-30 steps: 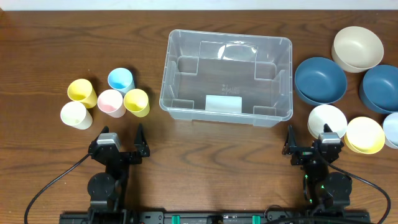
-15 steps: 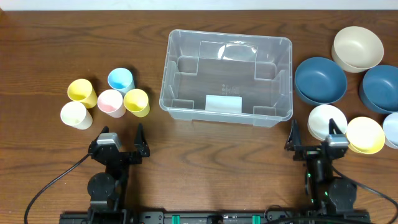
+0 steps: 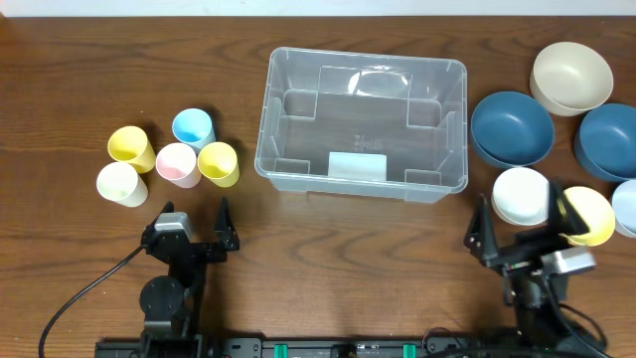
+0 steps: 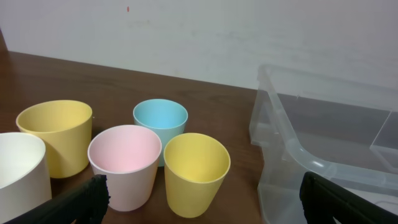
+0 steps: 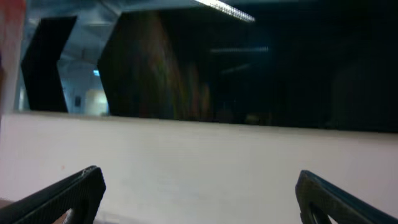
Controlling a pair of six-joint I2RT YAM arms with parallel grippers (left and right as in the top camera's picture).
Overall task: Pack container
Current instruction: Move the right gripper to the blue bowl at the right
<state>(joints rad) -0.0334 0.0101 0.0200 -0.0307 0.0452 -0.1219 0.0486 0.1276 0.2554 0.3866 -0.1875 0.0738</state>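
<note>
Overhead, container: the clear plastic container (image 3: 363,129) stood open-topped on the far middle of the wooden surface (image 3: 328,239), with wood grain showing through its floor between moulded ribs.
Label: a whitish label (image 3: 357,165) sat on the near wall; any writing on it was too small to read.
Cups, to its left: a blue cup (image 3: 193,127), pink cup (image 3: 177,163) and yellow cup (image 3: 218,163) clustered close together, with a second yellow cup (image 3: 131,147) and a white cup (image 3: 121,183) just beyond. All stood mouth-up, showing only their own coloured insides.
Bowls, to its right: a dark blue bowl (image 3: 512,129) lay nearest the container, with a beige bowl (image 3: 571,78) farther back and a second dark blue bowl (image 3: 608,141) at the edge. In front of these were a white bowl (image 3: 523,195), a yellow bowl (image 3: 584,215) and a light blue bowl (image 3: 626,207).
Left pincer (image 3: 191,234): spread wide, holding nothing, near the cups and facing them.
Right pincer (image 3: 522,221): spread wide, gripping nothing, one finger overlapping the white and yellow bowls from above.
Right wrist view: pale wall and a dark pane between the fingertips.
</note>
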